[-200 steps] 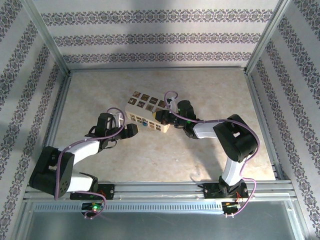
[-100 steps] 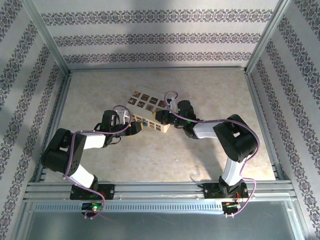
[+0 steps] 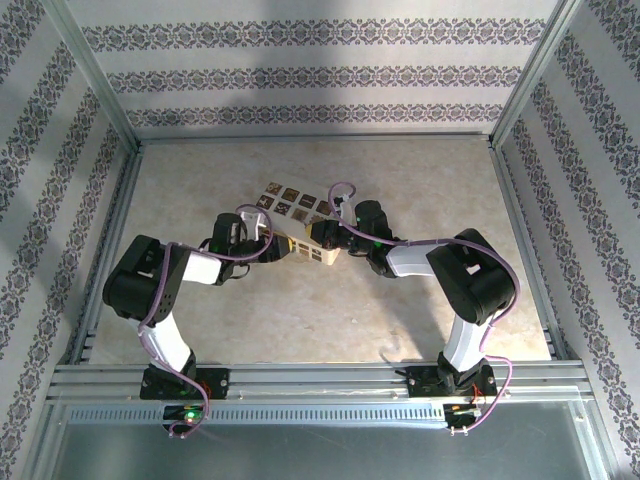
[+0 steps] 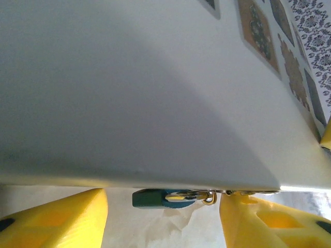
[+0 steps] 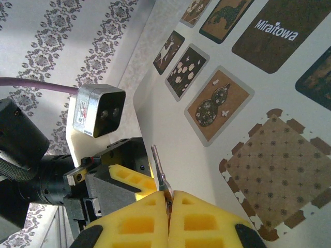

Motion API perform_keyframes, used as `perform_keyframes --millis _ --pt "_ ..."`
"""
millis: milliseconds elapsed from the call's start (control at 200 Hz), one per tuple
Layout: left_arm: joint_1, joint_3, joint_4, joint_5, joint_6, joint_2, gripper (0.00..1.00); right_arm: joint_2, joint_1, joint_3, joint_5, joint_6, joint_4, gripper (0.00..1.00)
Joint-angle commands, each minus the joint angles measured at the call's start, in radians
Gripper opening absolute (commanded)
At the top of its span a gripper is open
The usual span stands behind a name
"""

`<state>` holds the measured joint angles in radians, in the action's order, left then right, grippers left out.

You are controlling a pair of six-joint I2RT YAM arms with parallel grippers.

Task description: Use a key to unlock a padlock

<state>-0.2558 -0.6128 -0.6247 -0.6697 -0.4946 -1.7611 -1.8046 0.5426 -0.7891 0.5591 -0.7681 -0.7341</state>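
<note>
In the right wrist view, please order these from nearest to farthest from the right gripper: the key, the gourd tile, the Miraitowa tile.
1. Nearest: the key, clamped in the right gripper, bottom centre.
2. Next: the gourd tile, mid-frame, right of centre.
3. Farthest: the Miraitowa tile, top right.

The padlock (image 4: 155, 198) is teal-blue with silvery metal, the key (image 5: 158, 168) grey. The box (image 4: 129, 77) is cream, its tiles (image 5: 214, 106) brown with pale motifs. The fingers (image 4: 57, 219) are yellow, the cables (image 5: 36, 82) purple, the table (image 3: 420, 180) mottled beige.
</note>
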Motion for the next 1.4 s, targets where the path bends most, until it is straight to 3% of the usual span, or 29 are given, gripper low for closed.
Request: perform_keyframes --millis 0,585,1394 --pt "-0.017 -0.035 -0.01 0.011 0.045 -0.019 0.59 -0.024 -0.004 0.021 -0.004 0.021 0.098 0.0" --pt "-0.058 -0.062 -0.068 -0.028 -0.007 -0.088 0.47 -0.018 -0.007 0.019 -0.008 0.023 0.107 0.0" --pt "-0.107 -0.045 -0.068 0.005 -0.009 -0.076 0.47 -0.016 -0.007 0.027 -0.01 0.025 0.104 0.0"
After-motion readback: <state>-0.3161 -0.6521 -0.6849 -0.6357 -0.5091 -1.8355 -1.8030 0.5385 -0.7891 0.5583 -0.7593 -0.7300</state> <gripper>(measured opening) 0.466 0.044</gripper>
